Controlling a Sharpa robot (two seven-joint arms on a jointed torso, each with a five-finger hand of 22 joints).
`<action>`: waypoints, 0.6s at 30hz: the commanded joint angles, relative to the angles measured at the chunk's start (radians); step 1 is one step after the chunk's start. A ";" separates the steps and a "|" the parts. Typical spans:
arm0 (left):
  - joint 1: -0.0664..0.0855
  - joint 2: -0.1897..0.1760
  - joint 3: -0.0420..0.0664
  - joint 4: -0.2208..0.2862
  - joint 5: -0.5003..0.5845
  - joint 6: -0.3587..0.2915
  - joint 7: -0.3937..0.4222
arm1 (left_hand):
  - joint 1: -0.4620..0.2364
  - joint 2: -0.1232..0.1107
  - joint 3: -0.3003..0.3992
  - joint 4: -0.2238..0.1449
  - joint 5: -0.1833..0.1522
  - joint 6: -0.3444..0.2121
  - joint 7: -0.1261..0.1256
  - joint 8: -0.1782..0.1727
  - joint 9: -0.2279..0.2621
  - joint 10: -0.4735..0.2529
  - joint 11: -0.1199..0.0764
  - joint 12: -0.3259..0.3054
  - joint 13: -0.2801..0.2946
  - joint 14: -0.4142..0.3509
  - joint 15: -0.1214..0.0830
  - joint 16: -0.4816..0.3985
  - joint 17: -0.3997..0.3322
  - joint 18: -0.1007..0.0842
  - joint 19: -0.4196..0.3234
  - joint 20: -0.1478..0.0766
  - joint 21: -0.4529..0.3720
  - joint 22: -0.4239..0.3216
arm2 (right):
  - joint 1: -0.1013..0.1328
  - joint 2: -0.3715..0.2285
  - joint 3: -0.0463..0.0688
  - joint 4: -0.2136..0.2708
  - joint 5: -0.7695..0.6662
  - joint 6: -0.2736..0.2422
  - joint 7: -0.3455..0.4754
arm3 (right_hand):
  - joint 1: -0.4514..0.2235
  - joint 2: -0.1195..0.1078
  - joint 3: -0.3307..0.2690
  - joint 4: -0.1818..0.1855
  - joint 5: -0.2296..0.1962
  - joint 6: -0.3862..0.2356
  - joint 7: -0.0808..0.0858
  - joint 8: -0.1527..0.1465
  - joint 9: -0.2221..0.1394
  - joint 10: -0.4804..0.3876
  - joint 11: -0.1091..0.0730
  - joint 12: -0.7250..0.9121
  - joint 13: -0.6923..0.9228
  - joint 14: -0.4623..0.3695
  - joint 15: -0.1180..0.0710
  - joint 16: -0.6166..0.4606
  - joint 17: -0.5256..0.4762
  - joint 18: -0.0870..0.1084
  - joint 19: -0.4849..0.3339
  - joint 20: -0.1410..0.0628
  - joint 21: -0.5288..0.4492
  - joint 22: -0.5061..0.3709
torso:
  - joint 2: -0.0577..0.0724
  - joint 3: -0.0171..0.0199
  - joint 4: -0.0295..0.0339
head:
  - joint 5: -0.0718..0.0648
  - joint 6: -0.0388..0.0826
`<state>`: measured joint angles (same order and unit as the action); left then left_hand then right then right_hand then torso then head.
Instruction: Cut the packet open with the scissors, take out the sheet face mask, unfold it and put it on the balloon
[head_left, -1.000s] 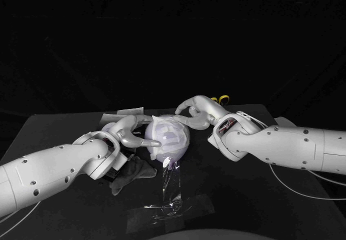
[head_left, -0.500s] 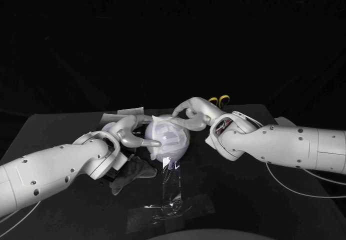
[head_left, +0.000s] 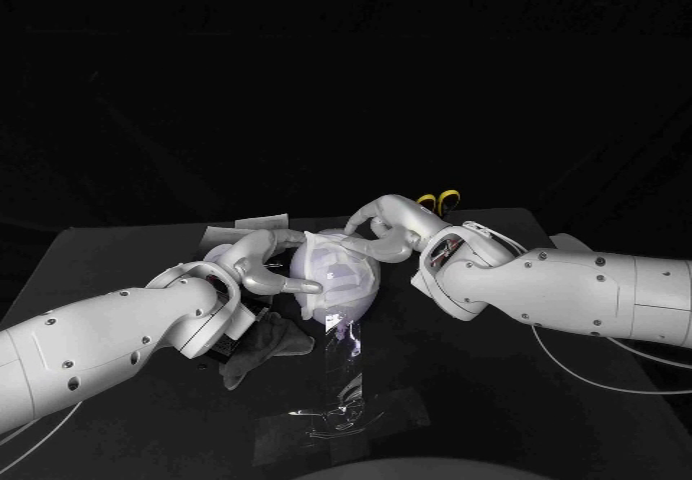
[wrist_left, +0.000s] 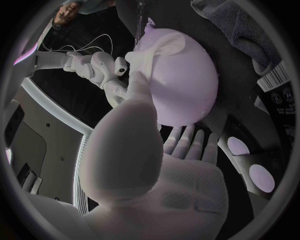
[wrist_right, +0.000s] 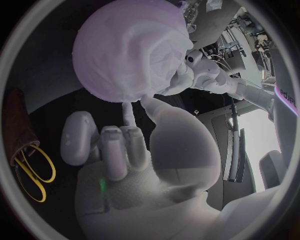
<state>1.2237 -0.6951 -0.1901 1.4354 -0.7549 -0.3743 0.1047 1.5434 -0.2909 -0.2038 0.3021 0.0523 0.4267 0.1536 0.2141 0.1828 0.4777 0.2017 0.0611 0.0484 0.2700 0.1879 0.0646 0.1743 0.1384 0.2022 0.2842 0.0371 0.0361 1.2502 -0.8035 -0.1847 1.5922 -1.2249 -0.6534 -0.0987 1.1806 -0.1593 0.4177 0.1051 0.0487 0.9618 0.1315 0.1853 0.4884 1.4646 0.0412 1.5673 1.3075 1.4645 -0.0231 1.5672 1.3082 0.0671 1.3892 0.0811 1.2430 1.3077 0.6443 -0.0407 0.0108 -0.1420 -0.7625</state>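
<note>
Balloon (head_left: 346, 292), one, wearing one sheet mask (head_left: 326, 258), left hand (head_left: 267, 265) gripping balloon, right hand (head_left: 384, 222) pinching sheet mask

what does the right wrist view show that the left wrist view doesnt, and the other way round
Right wrist view, not the left wrist one: the yellow-handled scissors lying beside the right robot hand.
Left wrist view, not the right wrist one: a dark cloth and a barcode label close to the balloon.
Both: the balloon with the sheet mask draped over it, and both robot hands touching it, the left robot hand cupping it from one side.
</note>
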 joint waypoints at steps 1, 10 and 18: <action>-0.001 0.003 -0.001 0.003 0.005 0.018 -0.006 | 0.008 0.004 0.004 0.001 0.005 0.004 0.087 0.003 0.001 0.006 0.001 -0.007 0.001 0.006 0.000 0.000 0.001 0.020 0.007 0.002 0.005 0.001 | -0.002 0.004 -0.001 -0.004 -0.058 0.041 -0.033 | 0.005 -0.001 -0.008 0.003 0.000 0.011 -0.002 -0.004 -0.002 0.106 0.007 0.003 0.263 0.106 0.006 0.004 0.263 0.011 0.001 0.007 -0.004 0.042 | 0.000 0.0001 0.0007 | -0.001 -0.002; -0.001 0.003 -0.001 0.003 0.005 0.019 -0.008 | 0.007 0.004 0.004 0.001 0.005 0.004 0.087 0.003 0.001 0.007 0.001 -0.007 0.001 0.007 0.001 0.000 0.002 0.021 0.008 0.002 0.005 0.001 | -0.005 0.010 -0.001 -0.008 -0.144 0.047 -0.064 | 0.058 0.038 0.009 -0.006 0.000 0.067 -0.022 0.013 0.000 0.106 -0.010 0.003 0.263 0.106 -0.005 0.004 0.263 0.010 0.005 0.001 0.001 0.048 | 0.000 -0.0005 0.0002 | 0.000 -0.006; -0.001 0.003 -0.001 0.004 0.005 0.019 -0.008 | 0.007 0.004 0.004 0.001 0.005 0.004 0.087 0.003 0.001 0.007 0.001 -0.007 0.001 0.007 0.001 0.000 0.002 0.021 0.008 0.002 0.005 0.001 | -0.007 0.014 -0.001 -0.010 -0.195 0.053 -0.076 | 0.079 0.062 0.019 -0.009 0.000 0.096 -0.035 0.021 -0.001 0.106 -0.021 0.003 0.263 0.106 -0.015 0.004 0.263 0.009 0.009 -0.008 0.005 0.053 | 0.000 -0.0007 0.0001 | 0.001 -0.007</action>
<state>1.2237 -0.6946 -0.1903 1.4361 -0.7533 -0.3734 0.1023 1.5434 -0.2909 -0.2038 0.3021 0.0523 0.4266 0.1536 0.2123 0.1823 0.4777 0.2017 0.0574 0.0484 0.2700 0.1879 0.0645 0.1752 0.1545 0.2022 0.2842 0.0371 0.0359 1.2476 -0.7914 -0.1836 1.5828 -1.3591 -0.6337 -0.1521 1.2545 -0.0984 0.4312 0.0976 0.0485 1.0492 0.0967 0.2002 0.4863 1.4650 0.0264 1.5658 1.3081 1.4666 -0.0326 1.5665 1.3073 0.0670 1.3950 0.0752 1.2429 1.3079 0.6443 -0.0413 0.0111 -0.1412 -0.7694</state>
